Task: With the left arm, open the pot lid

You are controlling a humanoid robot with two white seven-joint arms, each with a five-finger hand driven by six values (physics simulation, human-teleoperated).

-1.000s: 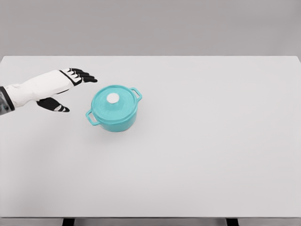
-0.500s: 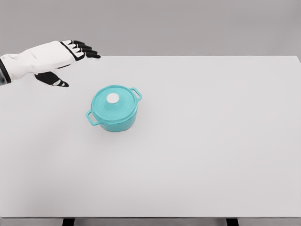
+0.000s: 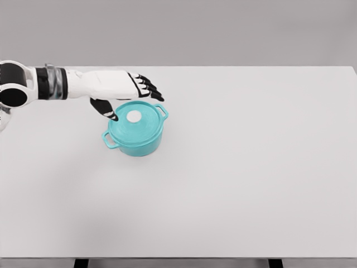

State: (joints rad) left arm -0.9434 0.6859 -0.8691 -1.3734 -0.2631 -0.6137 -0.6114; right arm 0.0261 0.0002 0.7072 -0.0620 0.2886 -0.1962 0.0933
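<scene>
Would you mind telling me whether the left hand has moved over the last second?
Yes. The left hand has swung rightward and now hovers open over the teal pot, which has stayed put.

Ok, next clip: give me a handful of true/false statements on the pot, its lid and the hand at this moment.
1. The lid sits closed on the teal pot. True.
2. The left hand grips the white knob. False: its fingers are spread above and behind the pot, holding nothing.
3. The pot lies tipped on its side. False: it stands upright on the white table.
4. The pot has two side handles. True.
5. The right arm reaches toward the pot. False: it is not in view.
</scene>
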